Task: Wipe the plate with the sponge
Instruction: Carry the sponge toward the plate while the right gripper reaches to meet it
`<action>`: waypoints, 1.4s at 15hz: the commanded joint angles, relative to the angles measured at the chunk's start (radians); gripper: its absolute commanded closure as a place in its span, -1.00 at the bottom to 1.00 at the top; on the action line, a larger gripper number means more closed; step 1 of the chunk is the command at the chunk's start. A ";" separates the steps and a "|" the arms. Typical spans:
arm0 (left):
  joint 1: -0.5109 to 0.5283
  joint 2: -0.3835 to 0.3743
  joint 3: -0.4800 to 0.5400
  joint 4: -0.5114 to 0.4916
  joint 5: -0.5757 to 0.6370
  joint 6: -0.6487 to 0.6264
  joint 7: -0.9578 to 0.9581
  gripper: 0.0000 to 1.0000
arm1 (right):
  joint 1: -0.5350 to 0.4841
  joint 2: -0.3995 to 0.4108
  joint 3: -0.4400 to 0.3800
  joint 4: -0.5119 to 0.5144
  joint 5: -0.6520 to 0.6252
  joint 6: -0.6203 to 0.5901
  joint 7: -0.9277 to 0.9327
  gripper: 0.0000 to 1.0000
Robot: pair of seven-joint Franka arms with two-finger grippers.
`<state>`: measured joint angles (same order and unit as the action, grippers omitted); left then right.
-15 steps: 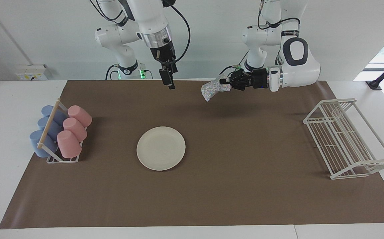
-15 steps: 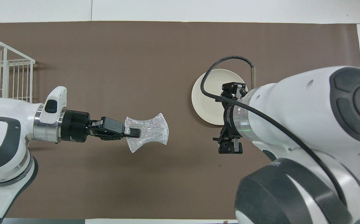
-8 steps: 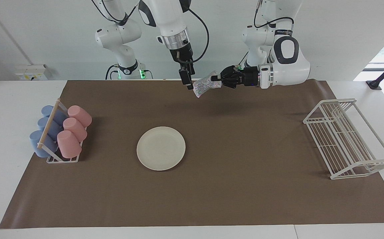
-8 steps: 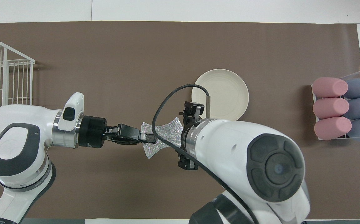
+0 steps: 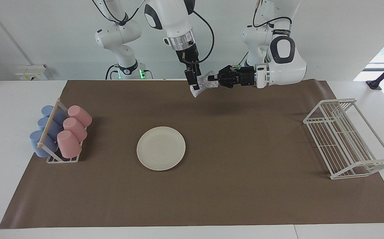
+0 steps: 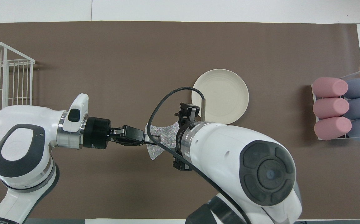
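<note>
In the overhead view, the sponge [image 6: 159, 146] is half covered by the right arm's wrist, and the right hand [image 5: 194, 87] can be seen there only in part. A slice of the plate [image 6: 222, 95] nearest the robots is masked by the same arm and its cable. The wire rack [image 6: 2, 81] is cut off by that view's edge, and whether the right hand touches the sponge cannot be told.
</note>
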<state>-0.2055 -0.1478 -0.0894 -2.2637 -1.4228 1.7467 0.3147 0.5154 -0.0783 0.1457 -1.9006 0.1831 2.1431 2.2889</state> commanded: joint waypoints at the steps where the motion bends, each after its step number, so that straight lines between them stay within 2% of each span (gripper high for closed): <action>1: -0.017 -0.032 0.010 -0.034 -0.031 0.025 0.014 1.00 | -0.008 -0.008 0.006 -0.034 0.018 0.024 -0.009 -1.00; 7: -0.017 -0.033 0.010 -0.034 -0.033 0.014 0.014 1.00 | 0.025 -0.006 0.006 -0.054 0.016 0.034 -0.023 -0.96; 8: -0.015 -0.033 0.011 -0.034 -0.033 0.013 0.014 1.00 | 0.025 -0.005 0.006 -0.054 0.016 0.040 -0.031 -0.73; 10: -0.011 -0.033 0.013 -0.034 -0.033 0.007 0.012 1.00 | 0.023 -0.001 0.006 -0.052 0.016 0.040 -0.086 0.10; 12: -0.006 -0.033 0.013 -0.034 -0.031 -0.001 0.012 1.00 | 0.023 0.000 0.006 -0.051 0.018 0.046 -0.092 0.59; 13: -0.006 -0.033 0.014 -0.034 -0.033 -0.001 0.012 1.00 | 0.023 0.002 0.006 -0.049 0.016 0.055 -0.088 1.00; 19: -0.015 -0.032 0.014 -0.028 -0.031 0.002 0.012 1.00 | 0.025 0.008 0.006 -0.048 0.019 0.084 -0.083 1.00; 20: -0.017 -0.033 0.010 -0.025 -0.030 0.013 0.003 0.82 | 0.025 0.008 0.006 -0.046 0.019 0.084 -0.083 1.00; 21: -0.018 -0.041 0.007 -0.022 -0.028 0.014 -0.026 -0.40 | 0.025 0.008 0.006 -0.046 0.019 0.084 -0.085 1.00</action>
<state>-0.2053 -0.1489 -0.0850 -2.2636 -1.4347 1.7463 0.3133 0.5443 -0.0706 0.1508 -1.9387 0.1831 2.2009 2.2298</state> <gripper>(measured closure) 0.912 0.890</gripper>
